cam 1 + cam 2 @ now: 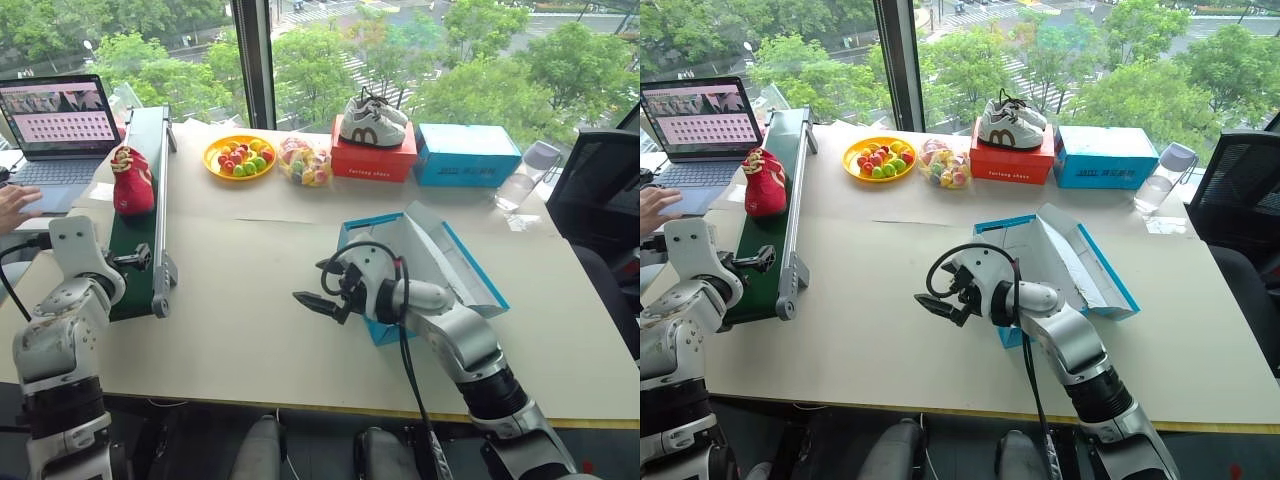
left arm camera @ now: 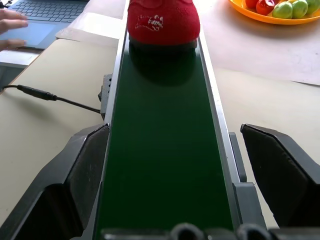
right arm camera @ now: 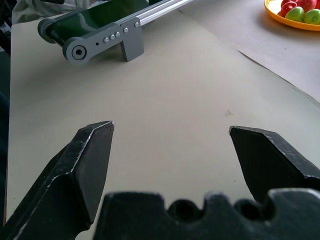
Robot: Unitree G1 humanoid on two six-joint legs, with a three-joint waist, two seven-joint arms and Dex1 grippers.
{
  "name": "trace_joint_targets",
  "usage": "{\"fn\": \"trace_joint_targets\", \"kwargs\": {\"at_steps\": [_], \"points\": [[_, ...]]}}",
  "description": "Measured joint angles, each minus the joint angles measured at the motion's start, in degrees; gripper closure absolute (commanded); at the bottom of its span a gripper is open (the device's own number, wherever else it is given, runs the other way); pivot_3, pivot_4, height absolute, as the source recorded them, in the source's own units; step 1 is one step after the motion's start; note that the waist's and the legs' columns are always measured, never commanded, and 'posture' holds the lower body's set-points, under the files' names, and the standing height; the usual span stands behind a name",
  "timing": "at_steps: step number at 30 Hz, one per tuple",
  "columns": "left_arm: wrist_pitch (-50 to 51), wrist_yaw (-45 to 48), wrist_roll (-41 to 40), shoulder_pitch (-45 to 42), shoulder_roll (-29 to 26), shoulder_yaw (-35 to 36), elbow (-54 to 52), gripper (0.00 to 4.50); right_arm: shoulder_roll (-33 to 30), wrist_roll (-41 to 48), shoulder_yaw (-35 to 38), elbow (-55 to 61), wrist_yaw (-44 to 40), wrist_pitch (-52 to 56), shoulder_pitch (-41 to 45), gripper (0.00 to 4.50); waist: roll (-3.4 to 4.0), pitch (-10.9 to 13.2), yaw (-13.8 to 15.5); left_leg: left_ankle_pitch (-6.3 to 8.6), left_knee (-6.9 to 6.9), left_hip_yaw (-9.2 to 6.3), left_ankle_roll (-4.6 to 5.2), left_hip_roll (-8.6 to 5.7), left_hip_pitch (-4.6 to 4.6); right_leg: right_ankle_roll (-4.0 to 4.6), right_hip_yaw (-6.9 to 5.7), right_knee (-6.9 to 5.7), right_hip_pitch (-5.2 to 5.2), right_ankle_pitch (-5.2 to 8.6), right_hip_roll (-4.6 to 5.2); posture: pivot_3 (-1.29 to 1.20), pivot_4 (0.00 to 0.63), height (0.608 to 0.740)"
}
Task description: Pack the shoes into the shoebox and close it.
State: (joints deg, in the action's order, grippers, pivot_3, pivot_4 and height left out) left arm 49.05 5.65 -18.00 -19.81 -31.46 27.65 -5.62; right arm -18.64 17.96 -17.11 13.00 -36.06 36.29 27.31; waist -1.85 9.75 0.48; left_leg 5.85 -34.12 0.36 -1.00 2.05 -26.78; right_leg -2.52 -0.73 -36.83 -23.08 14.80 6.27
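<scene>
The shoes (image 1: 132, 181) sit red on the green conveyor belt (image 1: 137, 225) at the tabletop's (image 1: 250, 330) far left. The left gripper (image 2: 175, 165) hangs at the belt's near end, fingers wide. The shoebox (image 1: 425, 262) lies open right of centre; the right gripper (image 1: 318, 290), fingers wide and empty, hovers over bare tabletop just left of it.

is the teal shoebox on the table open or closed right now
Open. The shoebox has its flap lid swung back toward the right, exposing the white interior; the right gripper partly hides its near side.
</scene>
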Motion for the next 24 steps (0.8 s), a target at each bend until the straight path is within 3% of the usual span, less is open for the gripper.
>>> {"fn": "trace_joint_targets", "kwargs": {"at_steps": [21,22,23,24], "points": [[0.1,0.0,0.1,0.0,-0.2,-0.1,-0.2,0.00,0.1,-1.0,0.1,0.0,0.1,0.0,-1.2,0.09,-0.01,0.0,0.0,-0.03,0.00,0.00,-0.04,0.00,0.00,0.00,0.01,-0.05,0.02,0.00,-0.01,0.00,0.150,0.740],[0.2,-0.1,0.1,0.0,-0.2,-0.1,-0.2,0.52,0.1,-1.0,0.1,0.0,0.1,0.0,-1.2,0.00,-0.02,0.0,0.0,-0.04,0.00,0.00,-0.04,0.00,0.00,0.00,0.01,-0.05,0.02,0.00,-0.01,0.00,0.150,0.740],[0.4,-0.1,0.0,0.0,-0.2,-0.1,-0.2,0.63,0.1,-1.0,0.1,0.0,0.1,0.0,-1.2,0.00,-0.02,0.0,0.0,-0.04,0.00,0.00,-0.04,0.00,0.00,0.00,0.01,-0.05,0.02,0.00,-0.01,0.00,0.150,0.740],[0.7,0.0,-0.1,0.0,-0.1,-0.1,-0.2,1.08,0.1,-1.0,0.1,0.0,0.1,0.0,-1.2,0.00,-0.02,0.0,0.0,-0.04,0.00,-0.01,-0.04,0.00,0.00,0.00,0.01,-0.06,0.02,0.00,-0.01,0.00,0.150,0.740]]}}
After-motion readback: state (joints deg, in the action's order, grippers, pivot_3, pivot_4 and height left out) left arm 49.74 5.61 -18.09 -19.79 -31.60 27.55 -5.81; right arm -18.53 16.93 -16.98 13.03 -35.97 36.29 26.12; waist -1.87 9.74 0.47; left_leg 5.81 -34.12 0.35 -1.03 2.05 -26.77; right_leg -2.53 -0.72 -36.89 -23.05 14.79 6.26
